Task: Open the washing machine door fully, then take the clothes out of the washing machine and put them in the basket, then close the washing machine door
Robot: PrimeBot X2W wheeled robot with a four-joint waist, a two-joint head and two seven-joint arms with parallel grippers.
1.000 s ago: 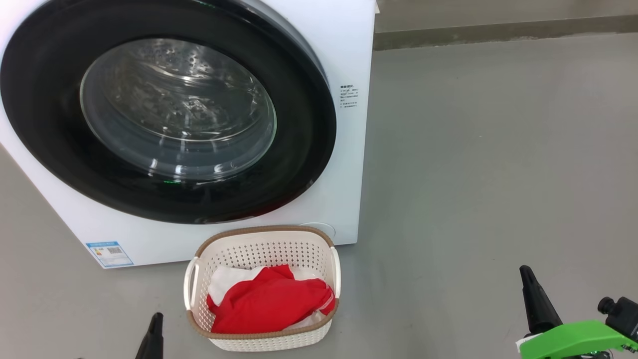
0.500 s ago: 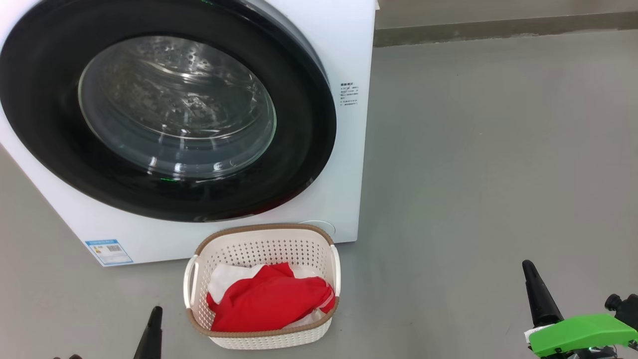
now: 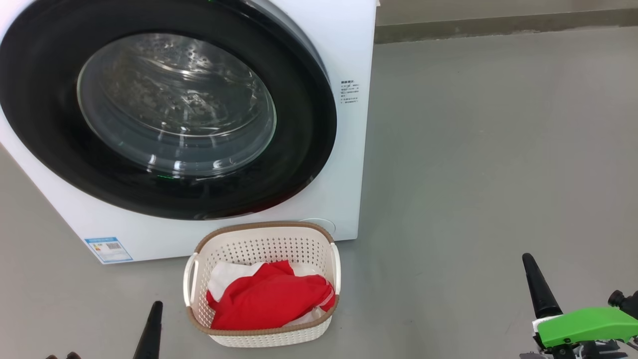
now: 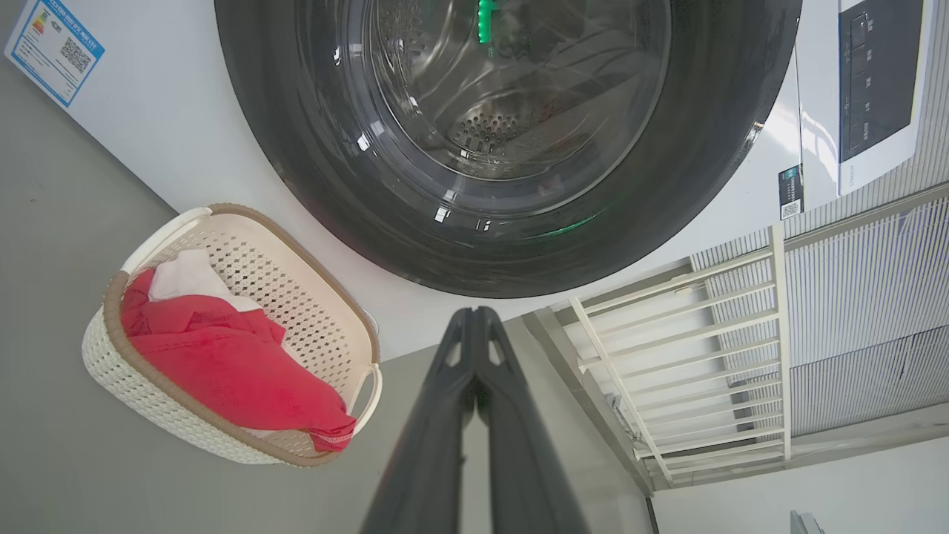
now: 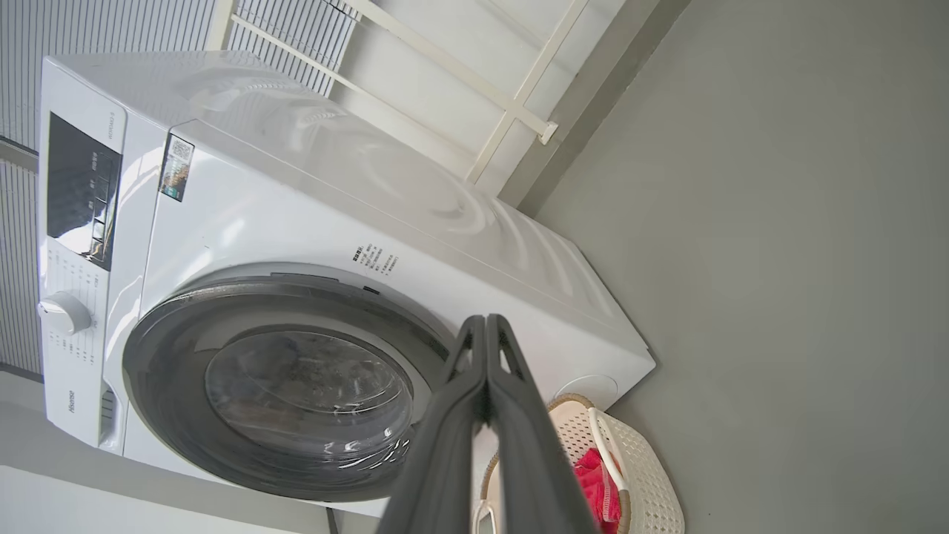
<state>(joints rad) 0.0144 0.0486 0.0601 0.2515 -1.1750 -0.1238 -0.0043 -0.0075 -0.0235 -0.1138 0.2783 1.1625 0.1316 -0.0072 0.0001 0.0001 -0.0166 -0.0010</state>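
washing machine door (image 3: pixel 169 109) is shut flush; clothes (image 3: pixel 269 304) are piled in the basket (image 3: pixel 264 227) at its 6 o'clock. Door is placed at 12 o'clock of the nearer left gripper (image 3: pixel 157 305); right gripper (image 3: pixel 527 259) is parked wide at the door's 4 o'clock. Both jaw pairs are pressed together, empty

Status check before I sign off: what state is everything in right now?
washing machine door: shut.
clothes: red and white, heaped in the basket.
basket: upright, in front of the door.
left end effector: shut, empty.
right end effector: shut, empty.
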